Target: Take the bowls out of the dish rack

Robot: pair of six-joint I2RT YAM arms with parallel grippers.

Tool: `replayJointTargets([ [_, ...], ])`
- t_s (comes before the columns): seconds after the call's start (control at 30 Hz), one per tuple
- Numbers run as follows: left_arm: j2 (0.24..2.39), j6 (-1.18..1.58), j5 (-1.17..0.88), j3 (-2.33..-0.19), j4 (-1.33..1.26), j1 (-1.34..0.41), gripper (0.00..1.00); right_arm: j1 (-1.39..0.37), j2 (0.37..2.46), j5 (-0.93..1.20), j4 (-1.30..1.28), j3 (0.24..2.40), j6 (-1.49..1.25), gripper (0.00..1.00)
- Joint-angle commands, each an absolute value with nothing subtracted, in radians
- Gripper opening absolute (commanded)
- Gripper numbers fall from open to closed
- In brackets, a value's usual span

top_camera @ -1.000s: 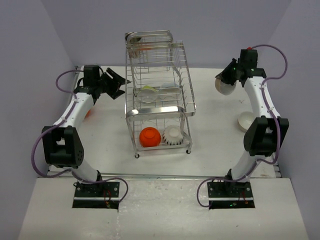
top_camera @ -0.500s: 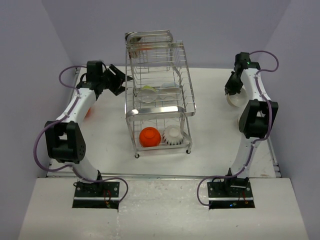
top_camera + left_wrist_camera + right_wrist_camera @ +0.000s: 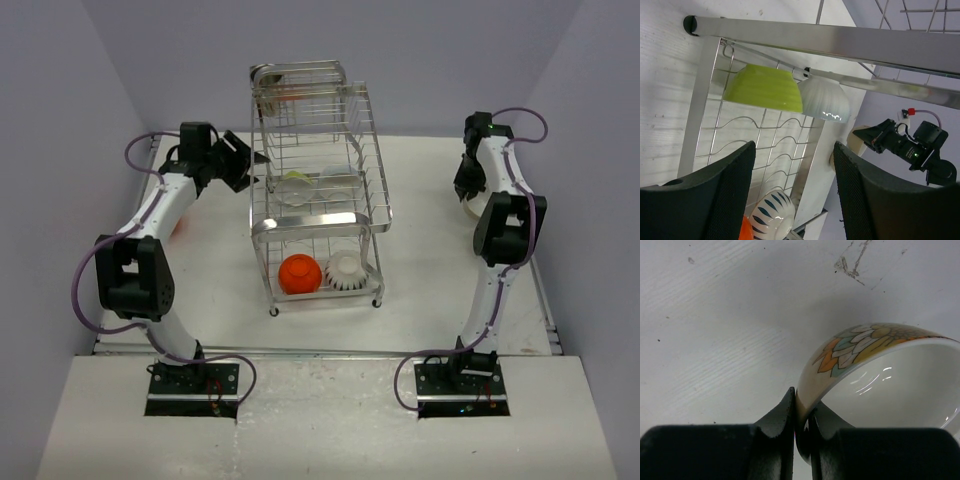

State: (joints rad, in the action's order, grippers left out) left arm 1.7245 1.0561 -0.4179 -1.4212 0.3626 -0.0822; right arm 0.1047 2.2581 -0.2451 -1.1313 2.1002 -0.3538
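One orange bowl [image 3: 299, 273] sits on the bottom shelf of the rack [image 3: 310, 222]. A ribbed bowl [image 3: 345, 270] is just beside it, on its right. Behind them on the same shelf there are two more, side by side: a green bowl [image 3: 293, 186] and a white bowl [image 3: 336, 181]. From my left wrist I see these two from above and the side, resting on the thin wires.

The rack stands in the middle of the surface [image 3: 420, 270], between my two arms.

My left end effector [image 3: 240, 160] is up by the left side of the rack, level with the middle shelf. It is wide open and holds nothing. Its two black fingers [image 3: 720, 200] point at the rack but do not touch it.

My right end effector [image 3: 468, 192] is far over on the right, well apart from the rack. It is squeezed onto the rim of a patterned bowl [image 3: 875, 347], with one finger inside and one outside. This bowl is cream, with orange, green and yellow leaf shapes on the outside. It is tipped on its side, very low over the surface. I cannot tell if it touches.

Near my left arm a small orange thing [image 3: 177, 228] peeks out; I cannot tell what it is.
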Motion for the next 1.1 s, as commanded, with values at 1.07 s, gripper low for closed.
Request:
replayJointTargets([
  [1.07,1.789,1.046,-0.433,-1.551,0.414,-0.104,0.65,0.158,2.361,-0.282,-1.155,2.335,-0.322,0.00],
])
